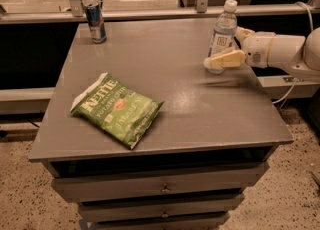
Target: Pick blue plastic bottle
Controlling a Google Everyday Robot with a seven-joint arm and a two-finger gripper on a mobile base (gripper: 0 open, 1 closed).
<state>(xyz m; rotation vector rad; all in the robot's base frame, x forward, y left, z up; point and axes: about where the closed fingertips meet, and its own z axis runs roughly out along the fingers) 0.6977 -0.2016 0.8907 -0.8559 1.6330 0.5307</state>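
The blue plastic bottle [223, 30] stands upright at the far right of the grey table [165, 74]; it is clear and bluish with a white cap and a white label. My gripper [218, 50] reaches in from the right on a white arm [280, 51]. It is open, with the bottle's lower part between its fingers. The near cream finger [224, 60] lies in front of the bottle's base. The far finger [241, 32] is behind the bottle, with its tip hidden.
A green Kettle chip bag [116, 109] lies at the table's front left. A slim blue-and-silver can [95, 22] stands at the far left corner. A metal rail [150, 11] runs behind the table. Drawers [162, 188] sit below the tabletop.
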